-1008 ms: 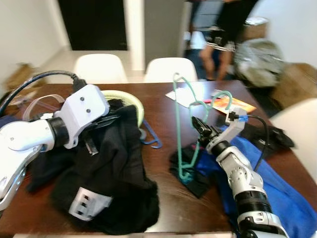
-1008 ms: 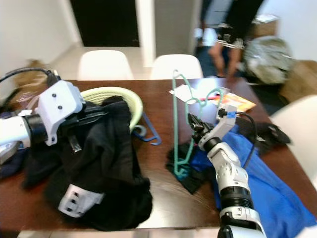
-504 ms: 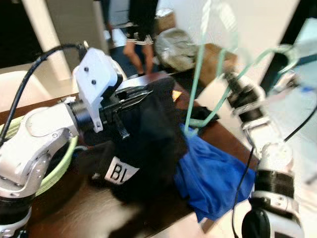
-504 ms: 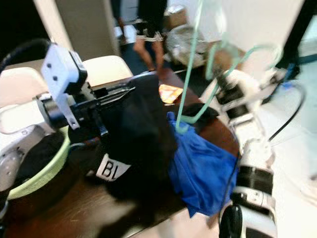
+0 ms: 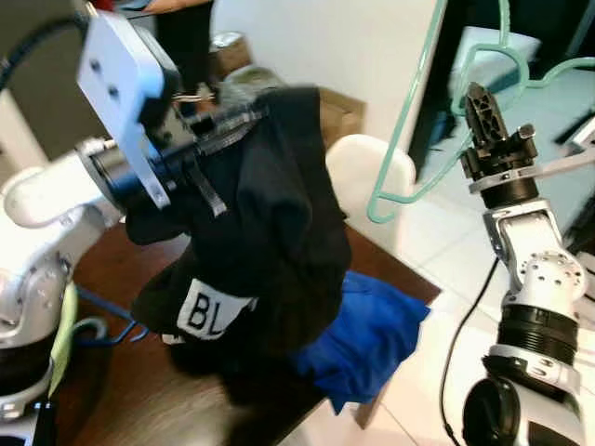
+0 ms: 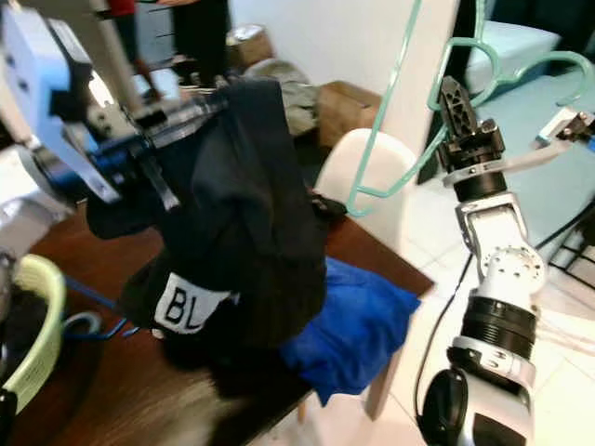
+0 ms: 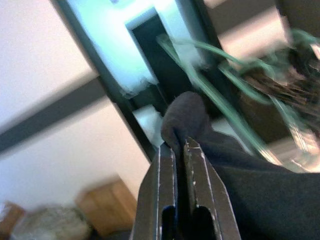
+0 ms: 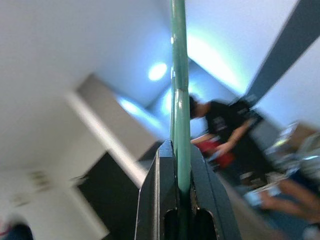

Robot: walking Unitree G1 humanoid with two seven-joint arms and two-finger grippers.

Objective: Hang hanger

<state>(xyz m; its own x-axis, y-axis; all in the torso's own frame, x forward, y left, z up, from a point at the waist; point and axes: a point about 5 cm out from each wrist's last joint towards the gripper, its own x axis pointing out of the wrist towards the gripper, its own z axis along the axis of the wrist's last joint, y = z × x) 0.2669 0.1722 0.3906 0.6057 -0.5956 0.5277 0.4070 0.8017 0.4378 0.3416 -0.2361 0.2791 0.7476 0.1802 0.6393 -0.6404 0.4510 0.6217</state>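
Out past the table's near corner, my right gripper (image 5: 482, 104) stands raised on its upright forearm, its two black fingers (image 8: 165, 195) pressed together on the mint-green hanger (image 5: 402, 139); the wrist view shows the thin green bar pinched between them. From that grip the hanger's long bar slants up out of the head views beside a white wall edge (image 6: 423, 56), and its lower corner curls in open air over the white chair (image 5: 367, 177), touching nothing I can see. On my left side, the left gripper (image 7: 179, 150) is closed on a fold of the black garment (image 5: 265, 232), which hangs from the fingers in a heavy bundle, a white label lettered "BL" (image 5: 206, 311) facing me, with its lower edge on or just above the dark wooden table (image 5: 158, 395); I cannot tell which. Just beside the garment, a blue cloth (image 6: 349, 321) droops over the table's near corner. At the left margin lie the pale green rim of a basket (image 6: 37, 325) and a blue hanger (image 5: 102, 327) flat on the wood. Between table edge and right arm the white tiled floor (image 5: 437, 334) is open. Behind the left arm, a person's legs (image 6: 200, 37) stand near a cardboard box (image 6: 346, 107).
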